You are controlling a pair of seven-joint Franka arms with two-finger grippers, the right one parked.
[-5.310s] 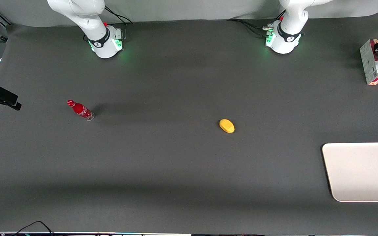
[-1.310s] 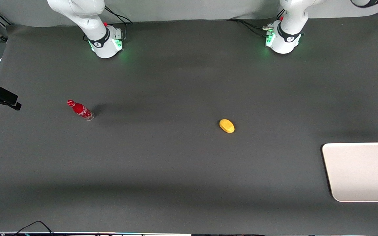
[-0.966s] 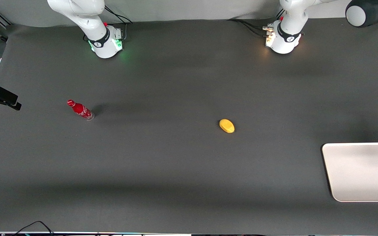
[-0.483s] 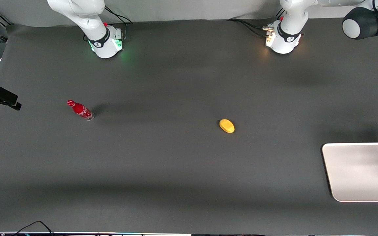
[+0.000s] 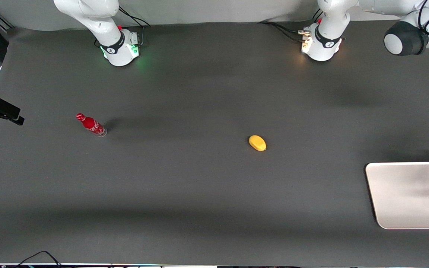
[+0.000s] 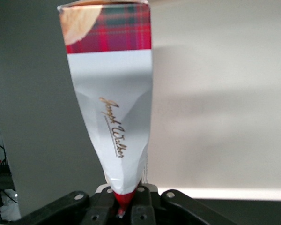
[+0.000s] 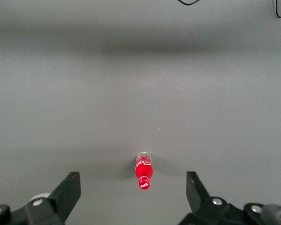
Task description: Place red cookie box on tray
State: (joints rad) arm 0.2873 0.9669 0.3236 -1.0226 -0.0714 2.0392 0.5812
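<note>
Left wrist view: gripper (image 6: 128,206) clamps the red cookie box (image 6: 113,93), held above the tray (image 6: 225,93). Lowering and release remain.

- The front view looks steeply down on the whole grey table (image 5: 199,186) from the side facing the two arm bases — wide and distant, taking in the cola bottle (image 5: 91,124), a yellow object (image 5: 257,143) and the tray (image 5: 408,193).
- The left wrist view sits right at the gripper (image 6: 126,208), looking along its fingers, very close to the red cookie box (image 6: 114,103) clamped there, with the tray (image 6: 225,93) below; it shares the tray with the front view.
- The right wrist view looks down from higher above the table (image 7: 140,84) — it shares the cola bottle (image 7: 143,170) with the front view.
</note>
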